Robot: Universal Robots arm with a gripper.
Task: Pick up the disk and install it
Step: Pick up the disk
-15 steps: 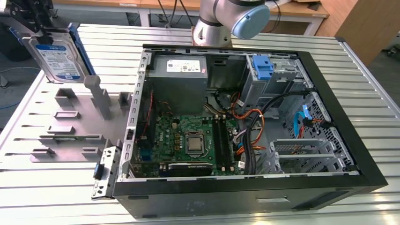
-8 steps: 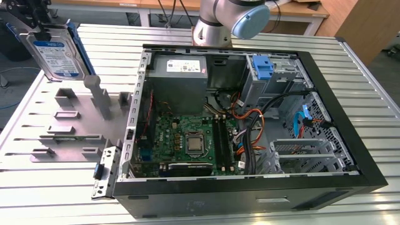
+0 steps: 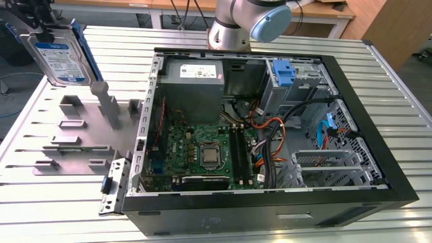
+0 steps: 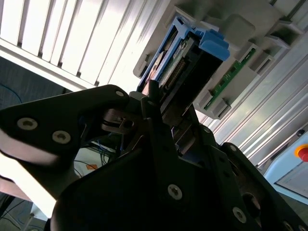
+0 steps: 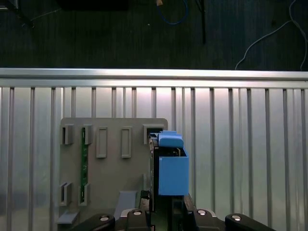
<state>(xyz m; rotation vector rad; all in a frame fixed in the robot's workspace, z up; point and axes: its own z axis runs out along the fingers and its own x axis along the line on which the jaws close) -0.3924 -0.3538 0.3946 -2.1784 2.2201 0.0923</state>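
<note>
Evidently the pick-up is done: the gripper (image 3: 44, 34) is clamped on the disk (image 3: 60, 58), which hangs above the grey holder plate (image 3: 74, 152). Installing calls for aligning it with a bay in the computer case (image 3: 270, 212) beside that plate. Its long axis stands near-upright, blue tab end toward the gripper.

End effector (image 4: 159, 103) clamped on disk (image 4: 185, 60) w/ blue rails (image 4: 211, 43); grey fixture (image 4: 240, 21) & slatted table (image 4: 72, 33) beyond.

Matt black claw (image 4: 156, 103) with bright metal screws (image 4: 174, 191). In it, the disk (image 3: 59, 56): silvery metal, glossy label (image 3: 64, 70), smooth blue plastic rails (image 5: 173, 175). Beneath, the counter (image 5: 250, 144) is ribbed, shiny bare metal.
</note>
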